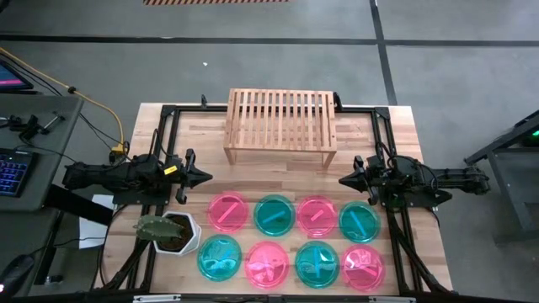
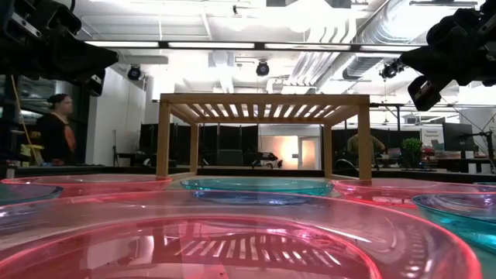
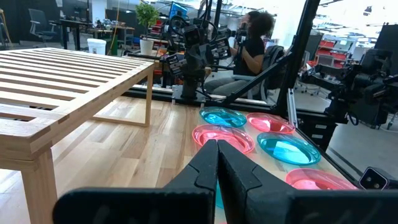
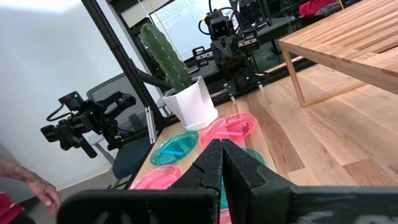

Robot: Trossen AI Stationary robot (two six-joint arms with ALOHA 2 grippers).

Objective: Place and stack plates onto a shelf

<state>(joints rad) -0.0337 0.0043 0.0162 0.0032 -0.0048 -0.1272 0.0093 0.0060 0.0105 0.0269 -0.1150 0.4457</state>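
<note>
Around my butcher-block surface (image 1: pixel 370 139) I see grey concrete floor (image 1: pixel 455 76) crossed by dark lines. A side desk with a keyboard (image 1: pixel 12 171) stands left. Overhead, strip lights (image 2: pixel 225 45) and ducts (image 2: pixel 364 46) line the white ceiling.

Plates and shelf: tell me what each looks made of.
Plates: likely thin glossy plastic, translucent pink or teal; the tabletop shows through them and ceiling lights reflect off them in the low view. Shelf: pale, seemingly unpainted wood, with visible grain on its slats and legs.
</note>
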